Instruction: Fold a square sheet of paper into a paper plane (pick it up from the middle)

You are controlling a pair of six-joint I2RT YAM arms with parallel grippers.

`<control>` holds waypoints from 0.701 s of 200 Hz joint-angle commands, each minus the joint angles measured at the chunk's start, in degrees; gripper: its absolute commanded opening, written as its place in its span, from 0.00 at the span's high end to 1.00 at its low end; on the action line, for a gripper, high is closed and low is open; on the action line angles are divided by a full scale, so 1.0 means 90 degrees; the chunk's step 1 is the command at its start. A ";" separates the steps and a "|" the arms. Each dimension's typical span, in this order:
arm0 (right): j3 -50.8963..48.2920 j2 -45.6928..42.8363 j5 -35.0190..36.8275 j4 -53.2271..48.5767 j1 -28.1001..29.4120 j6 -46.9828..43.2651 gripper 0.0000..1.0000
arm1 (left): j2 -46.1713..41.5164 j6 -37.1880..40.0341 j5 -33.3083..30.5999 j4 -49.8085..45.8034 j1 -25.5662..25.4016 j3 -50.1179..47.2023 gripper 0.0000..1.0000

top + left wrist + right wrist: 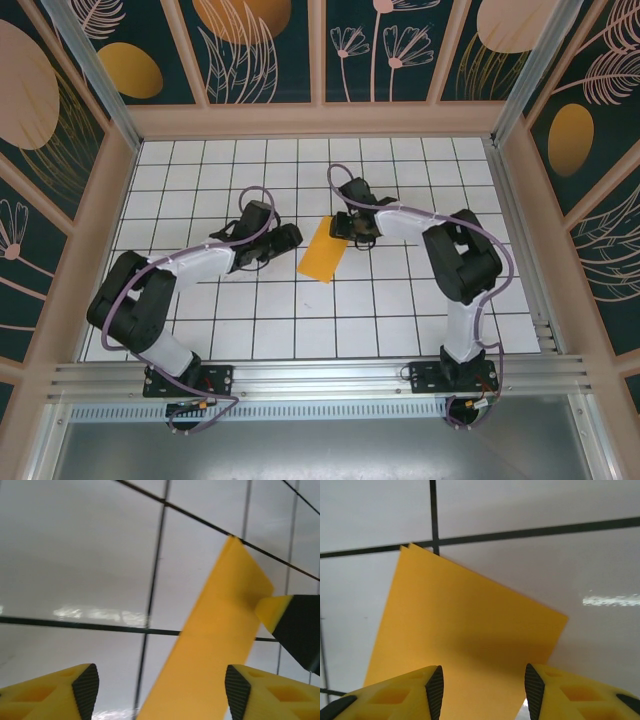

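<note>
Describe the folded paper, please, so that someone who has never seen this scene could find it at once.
Look at the white gridded table, near its middle, between the left gripper and the right gripper. There lies a flat, folded orange-yellow paper rectangle, bright against the black arms and white tiles.

folded yellow paper lies to the right of the fingers of the left tool (spread wide).

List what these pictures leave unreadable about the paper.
Top external: the right gripper covers the far corner of the sheet of paper; creases too small.
Left wrist: the frame's bottom edge cuts off its near end by the left gripper.
Right wrist: the bottom edge cuts off its near edge; finger contact unclear.
</note>
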 commanded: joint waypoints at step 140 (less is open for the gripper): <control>0.1787 0.1388 -0.1515 -0.0108 -0.0191 -0.2239 0.54 | -0.0424 -0.0281 -0.0061 0.0165 0.0191 -0.0329 0.14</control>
